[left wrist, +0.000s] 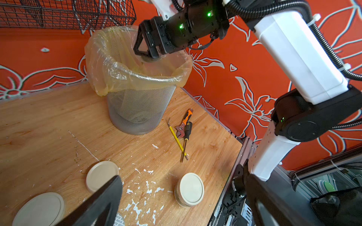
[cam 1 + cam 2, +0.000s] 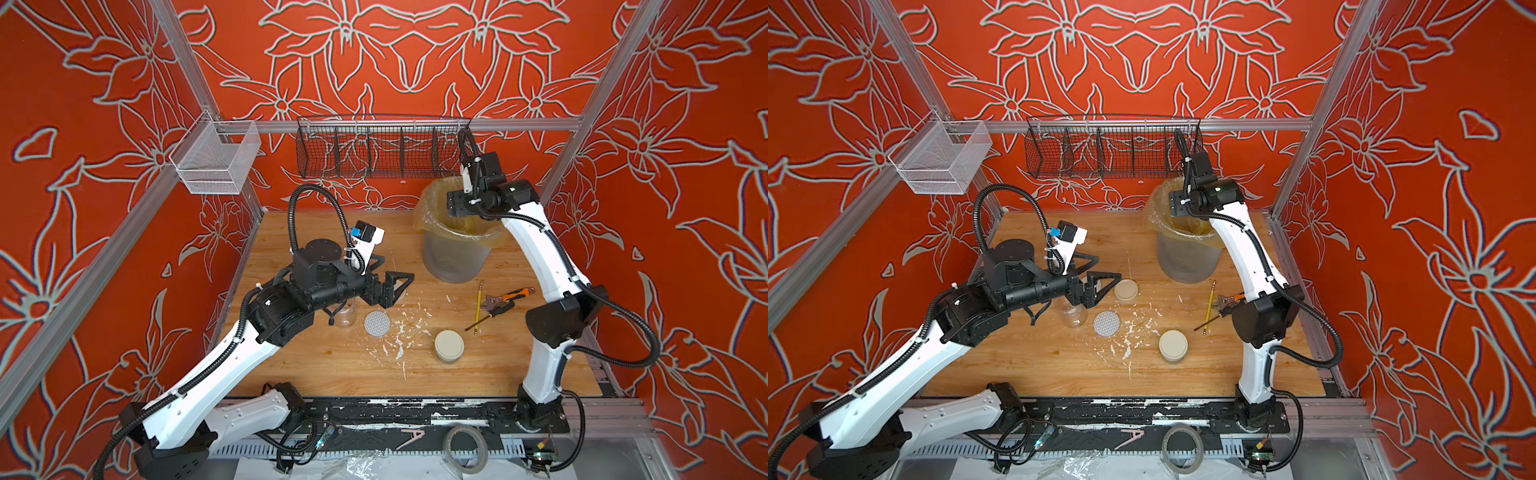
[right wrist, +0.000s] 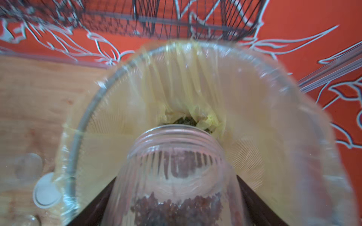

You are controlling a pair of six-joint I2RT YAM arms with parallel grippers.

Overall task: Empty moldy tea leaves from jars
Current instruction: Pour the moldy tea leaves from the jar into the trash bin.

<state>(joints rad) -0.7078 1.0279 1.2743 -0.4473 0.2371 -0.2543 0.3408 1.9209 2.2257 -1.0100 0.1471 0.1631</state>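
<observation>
The right gripper (image 1: pixel 147 51) is clamped on a clear jar (image 3: pixel 176 166), its dark fingers (image 3: pixel 252 197) pressing the wall on either side; the jar has no lid and is tipped with its mouth pointing into the grey mesh bin (image 2: pixel 453 257), inside the rim of the yellowish liner (image 2: pixel 430 208); some tea leaves (image 3: pixel 176 211) lie inside the jar near its base, and a dark heap (image 3: pixel 185 121) of them shows at the bottom of the liner; the left gripper (image 2: pixel 1106 269) hangs with jaws wide apart and nothing between them, above the wooden table (image 2: pixel 311 365), just beside a squat lidded jar (image 2: pixel 1126 291); under the left wrist stands a lidless jar (image 2: pixel 1073 318), with the dotted white lid (image 2: pixel 1106 323) flat just beside it; a second squat jar (image 2: pixel 449 347) sits closed nearer the front, beside scattered white flakes (image 2: pixel 399 332); a pencil (image 2: pixel 479 305), wrench (image 2: pixel 505 298) and screwdriver (image 2: pixel 494 312) lie near the bin.
</observation>
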